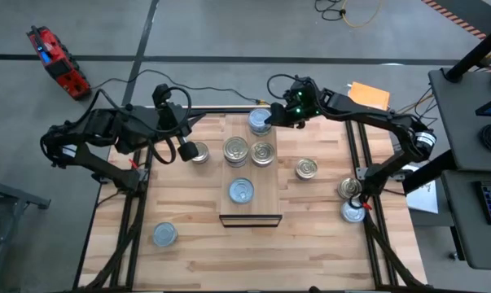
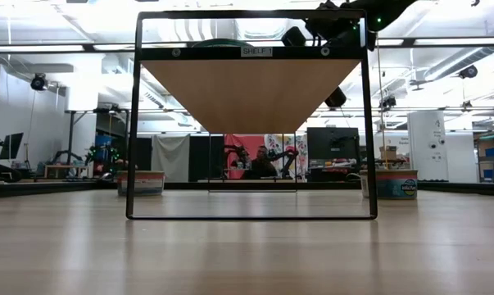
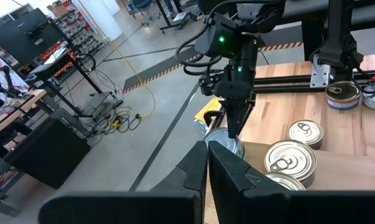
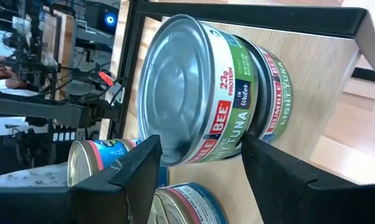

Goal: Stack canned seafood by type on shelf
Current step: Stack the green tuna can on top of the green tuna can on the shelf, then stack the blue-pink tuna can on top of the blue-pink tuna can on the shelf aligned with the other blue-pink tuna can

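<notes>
A rigid, smooth, weighty tuna tin (image 4: 196, 87) on the shelf (image 1: 271, 183) is straddled by the released right claw (image 1: 265, 116), best gripped across its curved sides; the left claw (image 1: 184, 151) is seen clenched, empty

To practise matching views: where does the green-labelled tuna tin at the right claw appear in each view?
High: tuna tin, far end of the shelf.
Low: not visible.
Left wrist: centre, below the right claw.
Right wrist: fills the middle.
Shared landmark: right claw.

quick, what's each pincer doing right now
Left pincer: shut, holding nothing, beside the shelf.
Right pincer: open around the top tuna can of a two-can stack, not clamped.
</notes>
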`<state>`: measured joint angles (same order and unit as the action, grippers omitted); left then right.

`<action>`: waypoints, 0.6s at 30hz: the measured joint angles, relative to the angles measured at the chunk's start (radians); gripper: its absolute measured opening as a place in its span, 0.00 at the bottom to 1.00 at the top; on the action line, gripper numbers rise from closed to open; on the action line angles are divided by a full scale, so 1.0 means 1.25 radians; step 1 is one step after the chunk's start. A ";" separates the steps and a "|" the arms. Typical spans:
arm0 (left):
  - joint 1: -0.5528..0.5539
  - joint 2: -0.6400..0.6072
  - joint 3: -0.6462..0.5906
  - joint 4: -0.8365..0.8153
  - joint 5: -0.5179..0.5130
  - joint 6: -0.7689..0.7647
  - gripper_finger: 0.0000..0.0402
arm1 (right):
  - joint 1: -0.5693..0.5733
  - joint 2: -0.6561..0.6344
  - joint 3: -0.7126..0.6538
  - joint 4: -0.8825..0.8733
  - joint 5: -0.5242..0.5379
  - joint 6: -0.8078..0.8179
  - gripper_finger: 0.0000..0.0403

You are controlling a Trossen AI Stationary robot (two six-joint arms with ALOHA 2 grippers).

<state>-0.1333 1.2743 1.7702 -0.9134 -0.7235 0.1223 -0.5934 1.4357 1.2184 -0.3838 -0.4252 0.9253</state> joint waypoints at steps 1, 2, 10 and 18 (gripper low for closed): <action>0.000 0.000 0.000 0.000 0.000 0.000 0.00 | 0.000 0.000 0.006 -0.012 0.000 -0.005 0.53; 0.000 0.000 0.000 0.000 0.000 0.000 0.00 | 0.000 0.000 0.011 -0.026 0.000 -0.013 0.53; 0.000 0.000 0.000 0.000 0.000 0.000 0.00 | 0.000 0.000 0.061 -0.142 0.006 -0.079 0.53; 0.000 0.000 0.000 0.001 0.002 -0.020 0.00 | 0.015 -0.016 0.150 -0.320 0.006 -0.192 0.53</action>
<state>-0.1329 1.2743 1.7702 -0.9127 -0.7212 0.0973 -0.5743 1.4157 1.4065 -0.7839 -0.4174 0.6855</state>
